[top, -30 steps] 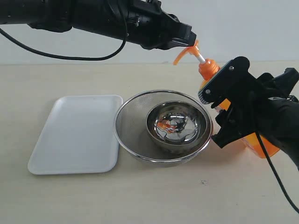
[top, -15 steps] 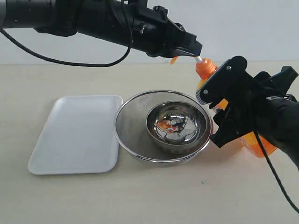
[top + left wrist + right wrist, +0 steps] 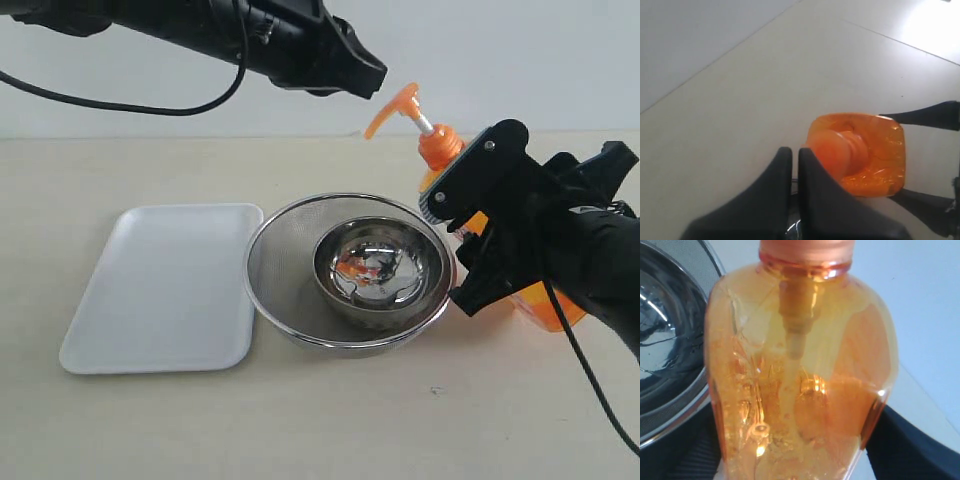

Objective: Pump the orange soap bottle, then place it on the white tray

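The orange soap bottle point(image 3: 440, 148) stands tilted at the right of the table, its pump head raised on the white stem. My right gripper point(image 3: 480, 235) is shut on the bottle's body, and the translucent orange bottle point(image 3: 800, 385) fills the right wrist view between the dark fingers. My left gripper point(image 3: 375, 80) is shut and empty, hovering up and left of the pump head, apart from it. The left wrist view looks down on the bottle point(image 3: 860, 152) past the shut fingertips point(image 3: 812, 162). The white tray point(image 3: 165, 285) lies at the left.
A round steel mesh strainer point(image 3: 275, 265) holding a shiny steel bowl point(image 3: 380, 265) sits between the tray and the bottle. The bowl's rim point(image 3: 670, 405) lies close beside the bottle. A pale wall stands behind the table.
Half a second ago the left gripper pressed the pump head down. It has since lifted away up and left, and the pump head has sprung back up. The right gripper kept its hold.
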`<state>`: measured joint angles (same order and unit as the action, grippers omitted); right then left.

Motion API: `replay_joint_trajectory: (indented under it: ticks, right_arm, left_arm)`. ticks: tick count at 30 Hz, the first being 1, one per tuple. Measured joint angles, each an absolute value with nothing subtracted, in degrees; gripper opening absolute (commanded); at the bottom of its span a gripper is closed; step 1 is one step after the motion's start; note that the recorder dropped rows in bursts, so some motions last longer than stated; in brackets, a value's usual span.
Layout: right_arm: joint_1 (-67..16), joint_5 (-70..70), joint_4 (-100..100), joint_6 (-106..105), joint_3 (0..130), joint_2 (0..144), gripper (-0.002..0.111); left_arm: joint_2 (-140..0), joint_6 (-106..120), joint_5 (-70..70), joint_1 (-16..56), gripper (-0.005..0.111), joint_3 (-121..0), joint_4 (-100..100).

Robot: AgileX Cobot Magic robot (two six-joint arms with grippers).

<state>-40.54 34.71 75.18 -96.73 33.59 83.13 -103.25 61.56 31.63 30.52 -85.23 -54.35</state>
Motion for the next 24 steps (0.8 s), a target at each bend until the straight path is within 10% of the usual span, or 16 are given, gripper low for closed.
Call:
replay_joint_trajectory:
  ticks: [24]
  right_arm:
    - [-40.54, 34.57, 75.14, -96.84, 33.59, 83.13, 0.000]
  left_arm:
    - [-104.14, 74.85, 31.61, 32.33, 0.005, -85.23, -47.30]
